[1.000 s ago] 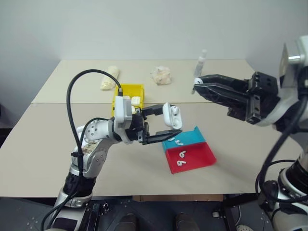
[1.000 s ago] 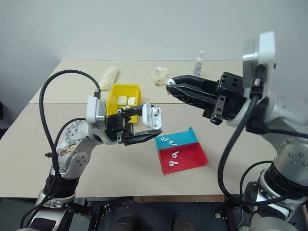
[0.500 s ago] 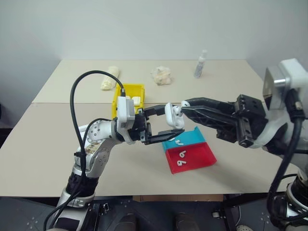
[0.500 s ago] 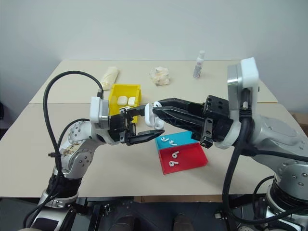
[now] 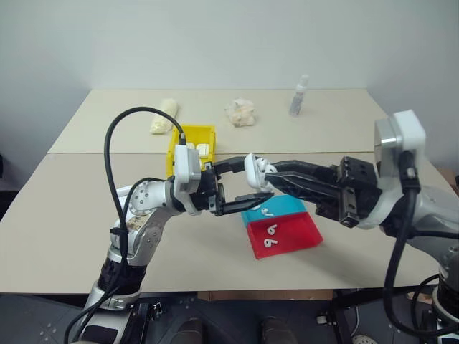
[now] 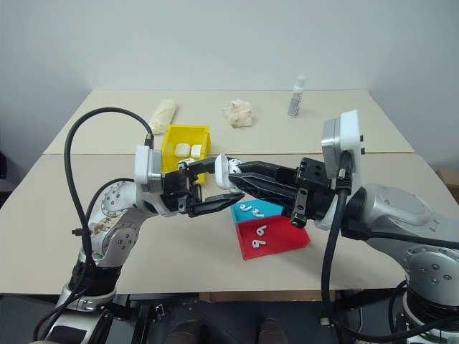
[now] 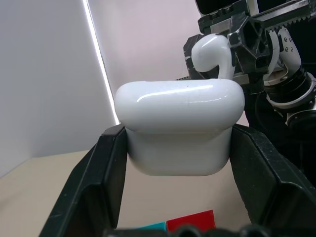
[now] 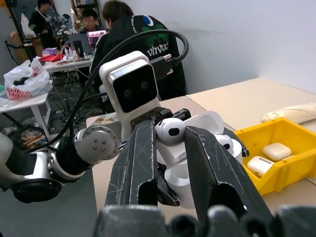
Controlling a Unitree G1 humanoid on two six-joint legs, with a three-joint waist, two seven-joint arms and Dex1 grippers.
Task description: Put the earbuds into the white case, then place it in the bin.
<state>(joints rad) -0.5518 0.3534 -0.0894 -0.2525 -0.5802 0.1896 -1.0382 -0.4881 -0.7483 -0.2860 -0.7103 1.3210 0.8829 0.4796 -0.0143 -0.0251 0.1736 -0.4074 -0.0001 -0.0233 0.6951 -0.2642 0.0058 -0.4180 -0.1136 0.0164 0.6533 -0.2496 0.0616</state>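
The left end effector [image 5: 244, 185] is gripping the white case [image 5: 252, 170] with its lid flipped open, holding it in the air above the table [image 5: 64, 236], over the middle toward the front edge. The right end effector [image 8: 169, 129] is pinching one earbud [image 8: 170, 131] between its fingers, right at the case's open mouth. More earbuds are lying in the blue tray [image 5: 283, 208] and the red tray [image 5: 294, 233] near the front edge, and the bin [image 5: 192, 136] is sitting behind the left arm with white cases already in it.

The stem looks poorly lined up with its socket; pressing it in crooked could be jamming it, or knocking the case loose from the grip. Letting go too soon could be dropping the earbud onto the table.

White lettering on a person's dark jacket is showing in the right wrist view, too partial to read.
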